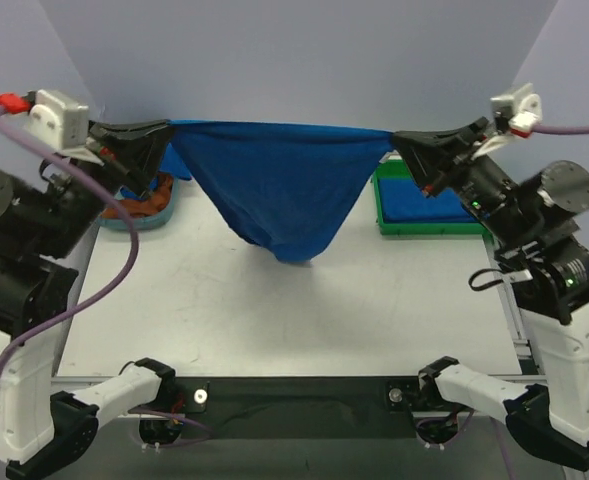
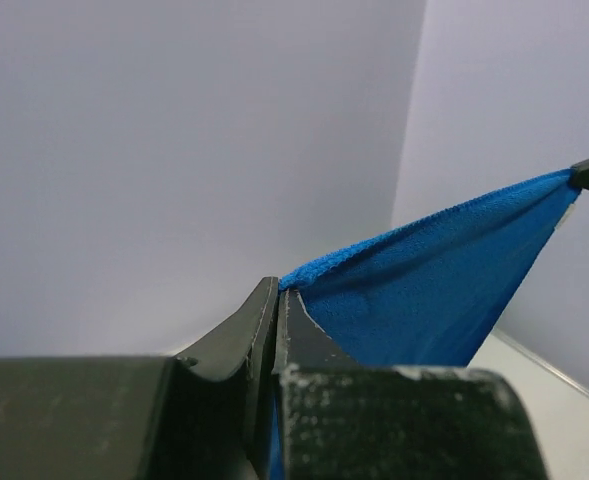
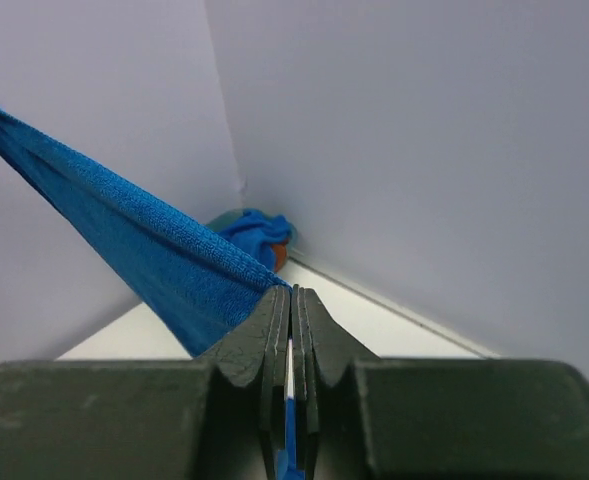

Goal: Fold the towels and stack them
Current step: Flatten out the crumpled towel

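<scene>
Top view: a royal-blue terry towel [image 1: 274,195] hangs over the pale grey table [image 1: 274,320], pulled taut along its top edge between the left gripper [image 1: 162,140] and the right gripper [image 1: 399,143]. Its middle sags to a point low over the table. A folded blue towel [image 1: 424,203] lies in the green tray [image 1: 429,230] at the right, and an orange-brown cloth [image 1: 144,205] sits in the teal bin [image 1: 139,224] at the left.

Left wrist view: the jaws are pinched narrow on one corner, with only the hem caught at the tips.

Right wrist view: these jaws are clamped on the opposite corner in the same way. A crumpled blue towel [image 3: 259,230] shows in the far bin.

Such shallow bites could slip if the arms pull further apart, dropping the cloth in a heap. Uneven lowering would bunch the sagging point into creases
</scene>
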`<state>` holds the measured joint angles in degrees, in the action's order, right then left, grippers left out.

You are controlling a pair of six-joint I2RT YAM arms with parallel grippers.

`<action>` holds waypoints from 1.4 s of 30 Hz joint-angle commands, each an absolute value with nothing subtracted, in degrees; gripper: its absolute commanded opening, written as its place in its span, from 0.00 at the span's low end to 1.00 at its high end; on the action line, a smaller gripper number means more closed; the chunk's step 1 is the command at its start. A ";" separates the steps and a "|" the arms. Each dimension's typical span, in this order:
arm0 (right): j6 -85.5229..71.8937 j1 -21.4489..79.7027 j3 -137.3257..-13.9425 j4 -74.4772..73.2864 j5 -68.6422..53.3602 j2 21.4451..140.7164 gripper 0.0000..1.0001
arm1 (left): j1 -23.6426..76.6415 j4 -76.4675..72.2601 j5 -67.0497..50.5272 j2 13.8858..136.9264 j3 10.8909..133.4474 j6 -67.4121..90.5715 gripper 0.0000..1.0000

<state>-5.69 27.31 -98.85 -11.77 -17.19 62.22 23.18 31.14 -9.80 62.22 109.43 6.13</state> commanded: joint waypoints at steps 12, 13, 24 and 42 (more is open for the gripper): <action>-4.66 26.89 -112.65 -9.84 -21.45 59.32 0.00 | 23.20 18.28 -21.18 58.70 114.96 8.34 0.00; -4.66 26.89 -113.72 -9.84 -21.36 60.72 0.00 | 23.20 17.85 -21.27 59.41 116.09 8.61 0.00; -0.62 24.97 -119.18 -9.84 -11.96 76.27 0.00 | 23.03 17.40 -6.08 74.07 111.28 5.46 0.00; 2.28 12.04 -114.70 8.07 -20.38 114.77 0.00 | 11.78 4.83 0.44 117.66 110.91 8.35 0.00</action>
